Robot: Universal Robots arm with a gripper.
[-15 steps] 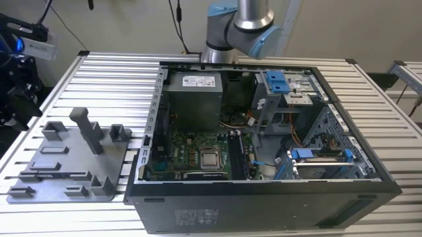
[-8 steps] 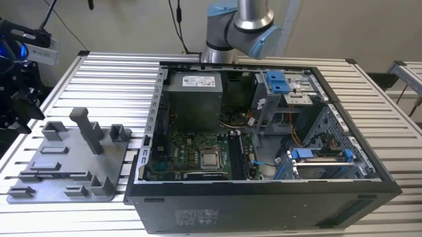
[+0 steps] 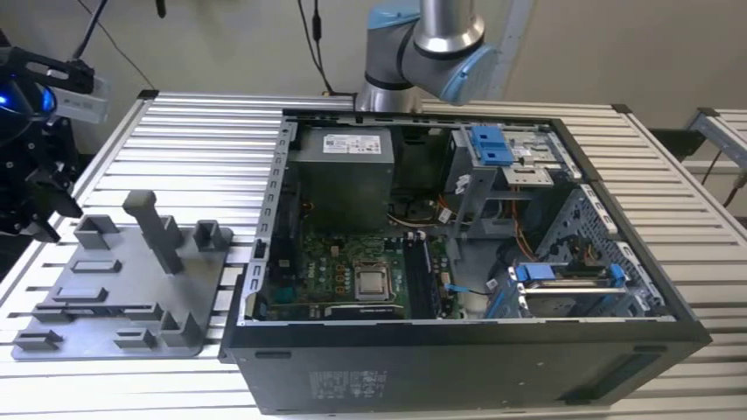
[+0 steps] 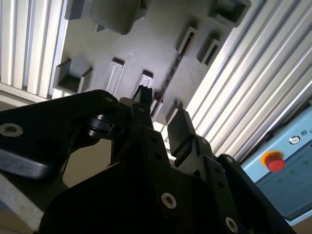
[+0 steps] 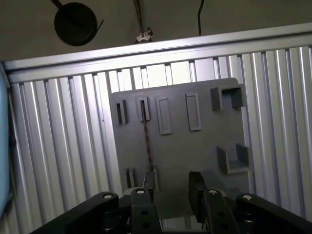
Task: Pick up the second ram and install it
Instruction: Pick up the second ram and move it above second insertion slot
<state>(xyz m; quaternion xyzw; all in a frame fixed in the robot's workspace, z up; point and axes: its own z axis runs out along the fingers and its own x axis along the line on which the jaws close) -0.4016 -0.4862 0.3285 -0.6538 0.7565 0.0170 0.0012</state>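
Observation:
The second ram is a thin dark stick standing on its edge in the slots of the grey tray. In the second wrist view the second ram shows as a narrow dark line on the tray. My gripper hangs above the tray's edge, open, with nothing between its fingers. The stick runs away from one fingertip, apart from it. In the exterior view the gripper is a dark shape at the exterior view's left, beside the tray.
An open PC case with its motherboard lies in the middle of the ribbed metal table. The tray carries upright posts and blocks. A panel with a red button stands off the table's side.

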